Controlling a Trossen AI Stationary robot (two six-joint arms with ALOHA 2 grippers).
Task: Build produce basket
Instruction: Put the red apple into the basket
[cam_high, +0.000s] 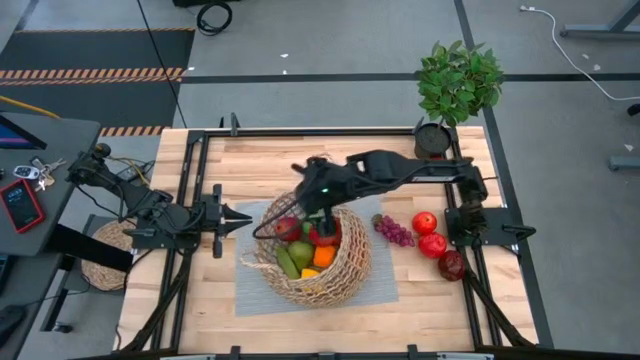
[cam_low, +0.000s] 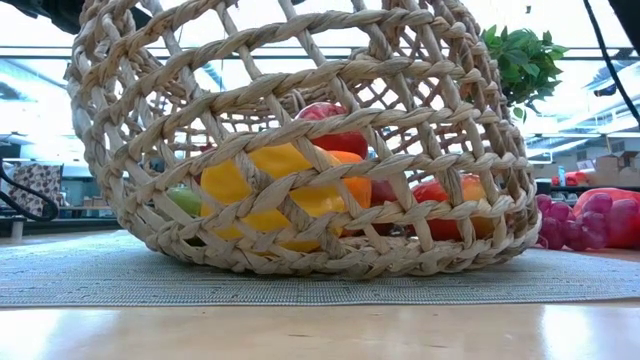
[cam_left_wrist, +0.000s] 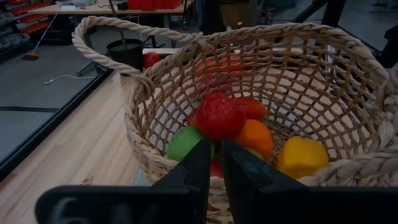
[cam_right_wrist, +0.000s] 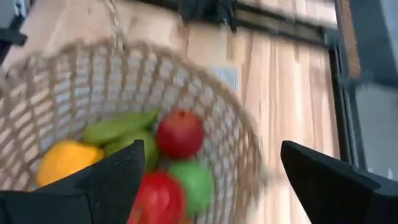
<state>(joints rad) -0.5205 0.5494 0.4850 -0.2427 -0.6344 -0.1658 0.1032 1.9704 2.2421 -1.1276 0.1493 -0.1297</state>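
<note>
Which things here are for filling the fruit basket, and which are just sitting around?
For the job:
- basket, on the grey mat
- fruit and vegetables inside it
- grapes and red fruits waiting on the table
- right gripper, open over the basket

Just lying about:
- potted plant
- round woven mat
- phone and keys
- left gripper, shut, beside the basket

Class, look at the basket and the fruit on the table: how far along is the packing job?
Done: several pieces already lie in the basket. In hand: nothing; the right gripper hangs open above it, and the left gripper waits shut beside it. Left: the grapes and four red fruits on the table.
</note>
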